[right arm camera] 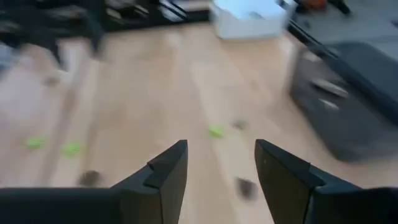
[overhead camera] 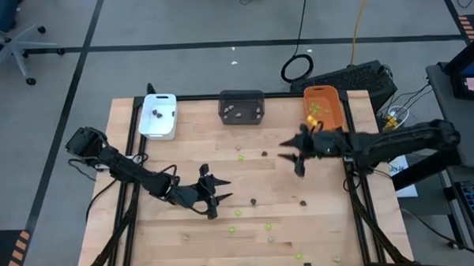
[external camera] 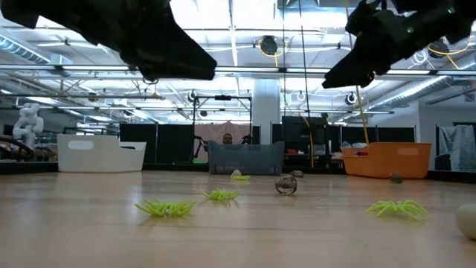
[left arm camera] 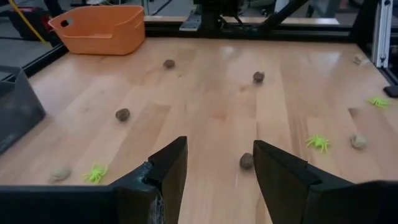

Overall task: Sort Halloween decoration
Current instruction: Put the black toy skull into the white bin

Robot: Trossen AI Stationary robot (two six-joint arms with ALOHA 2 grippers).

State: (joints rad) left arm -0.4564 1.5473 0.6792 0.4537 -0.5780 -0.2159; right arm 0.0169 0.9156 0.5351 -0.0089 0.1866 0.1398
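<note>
Overhead, the wooden table (overhead camera: 183,170) carries three trays along its far edge: white tray (overhead camera: 158,116), dark grey tray (overhead camera: 242,107), orange tray (overhead camera: 324,105). Left gripper (overhead camera: 217,190) hangs over the table's middle-front, fingers spread, nothing between them. Right gripper (overhead camera: 291,156) is just in front of the orange tray, fingers likewise apart and empty. Halloween decoration lies scattered loose on the wood: lime green spiders (external camera: 165,208), dark brown-black lumps (left arm camera: 122,114), pale beige-grey pieces (left arm camera: 358,141); some pieces sit in each tray.
</note>
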